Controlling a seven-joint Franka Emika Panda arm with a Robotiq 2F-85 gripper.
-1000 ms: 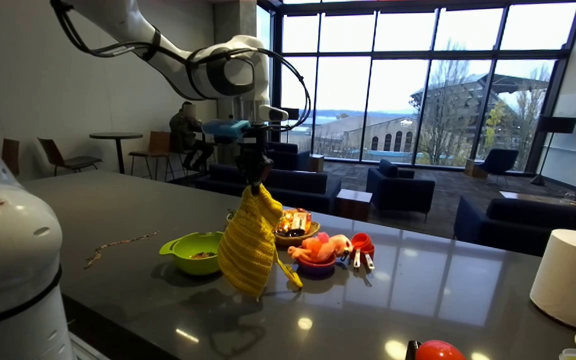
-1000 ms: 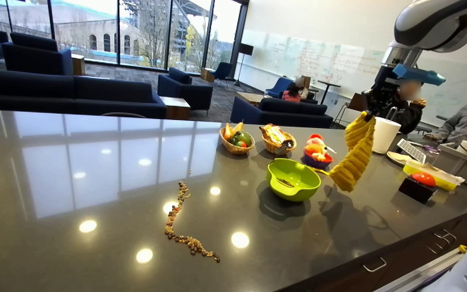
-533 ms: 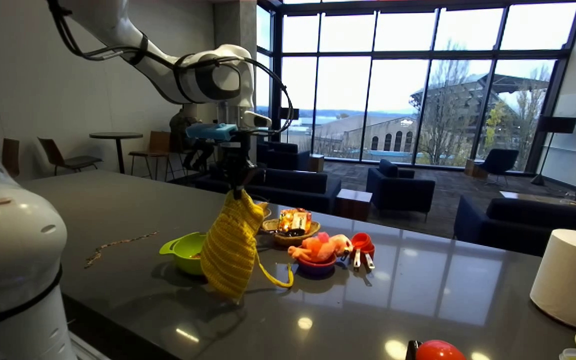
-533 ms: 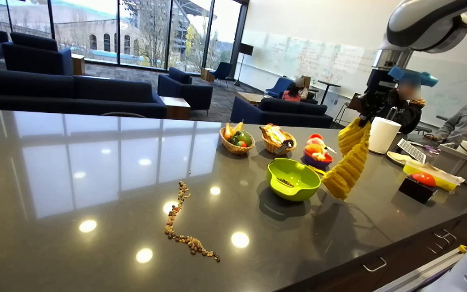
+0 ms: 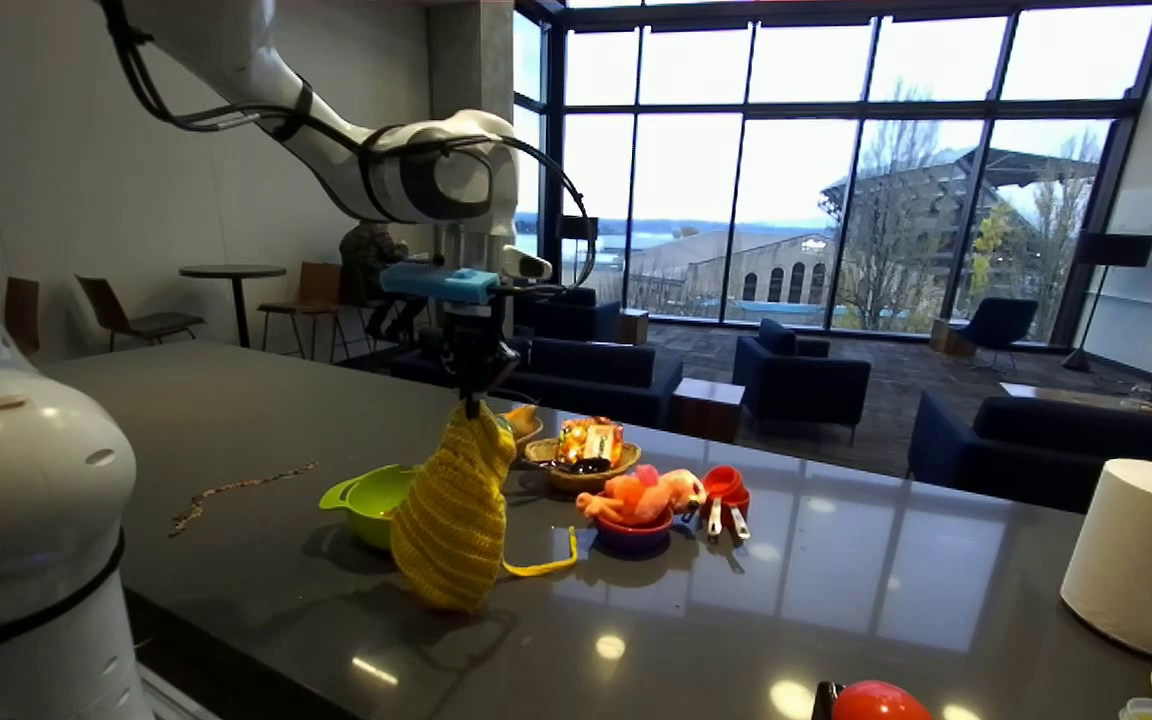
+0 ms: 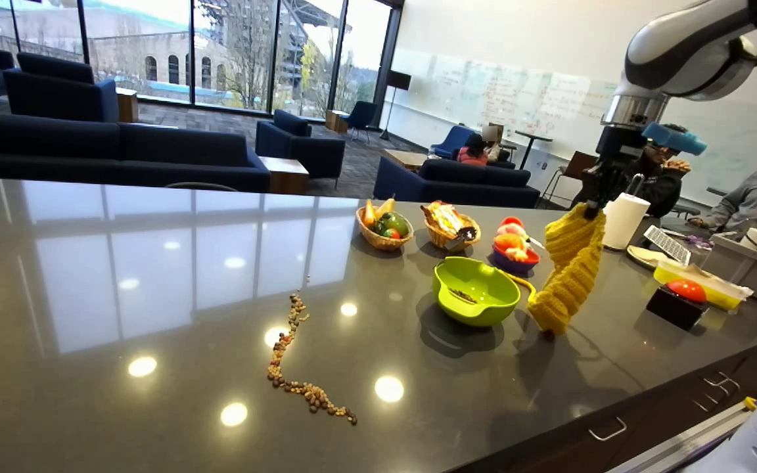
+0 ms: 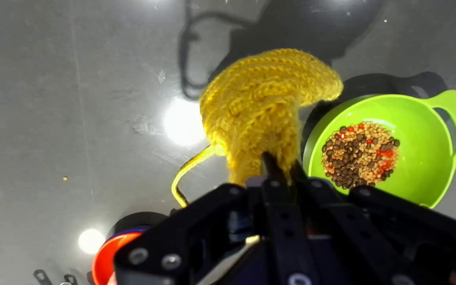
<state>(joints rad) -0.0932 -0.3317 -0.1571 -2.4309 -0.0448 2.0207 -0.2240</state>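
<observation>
Directly above a glossy, dark grey bench (image 6: 89,407), a robot's black hand (image 5: 473,404) points down, pinching the top edge of a mustard-yellow knitted cloth (image 5: 451,525). The cloth hangs in soft ribbed folds, its lowest edge either on the bench or barely above it; from where I stand, I cannot tell which. A thin yellow cord (image 5: 539,572) trails from its side and seems to lie on the bench. Just beside the cloth sits a lime-green bowl (image 7: 424,146) with a mix of dark beans, pale grains and red bits (image 7: 358,156) in its bottom. Near the cord's end, a small red-and-purple bowl (image 5: 633,541) carries an orange plush toy (image 5: 636,497). A winding line of loose beans and grains (image 6: 275,373) lies on the bench, well apart from the cloth.

The step in hand, as I judge it, is handling the cloth low beside the lime-green bowl. The next move seems to call for a firm pinch and a slow path, sparing the bowl's rim from the dangling folds; should the cloth be laid down, it would want spreading out before release.
</observation>
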